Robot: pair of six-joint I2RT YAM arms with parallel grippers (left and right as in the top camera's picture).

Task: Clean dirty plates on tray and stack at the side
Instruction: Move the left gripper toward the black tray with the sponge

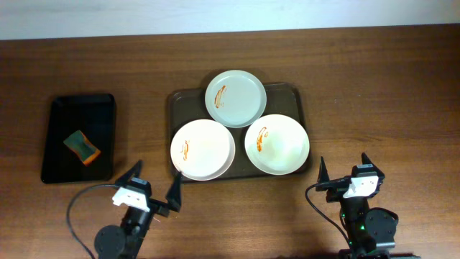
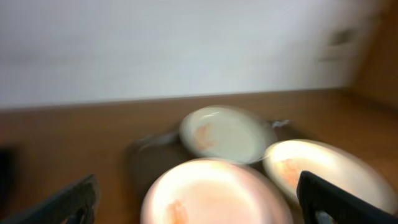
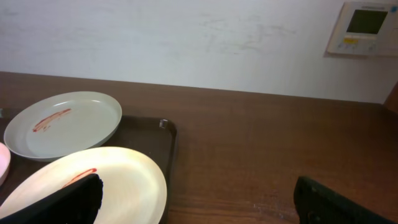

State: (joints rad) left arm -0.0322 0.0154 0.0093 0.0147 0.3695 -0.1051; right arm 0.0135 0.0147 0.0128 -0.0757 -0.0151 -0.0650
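Observation:
Three white plates sit on the dark brown tray (image 1: 291, 92): one at the back (image 1: 236, 97), one front left (image 1: 203, 149), one front right (image 1: 277, 144). Each bears an orange-red smear. My left gripper (image 1: 152, 185) is open and empty, just in front of the front-left plate (image 2: 211, 193); the blurred left wrist view also shows the back plate (image 2: 227, 132) and the right plate (image 2: 323, 171). My right gripper (image 1: 343, 173) is open and empty, to the right of the tray's front corner. The right wrist view shows the front-right plate (image 3: 118, 180), the back plate (image 3: 65, 123) and the tray (image 3: 158, 140).
A smaller black tray (image 1: 61, 122) at the left holds a green and orange sponge (image 1: 82, 146). Brown wooden table (image 1: 374, 79) all around. A white wall runs behind the table (image 3: 186, 37) with a wall panel (image 3: 364, 28) on it.

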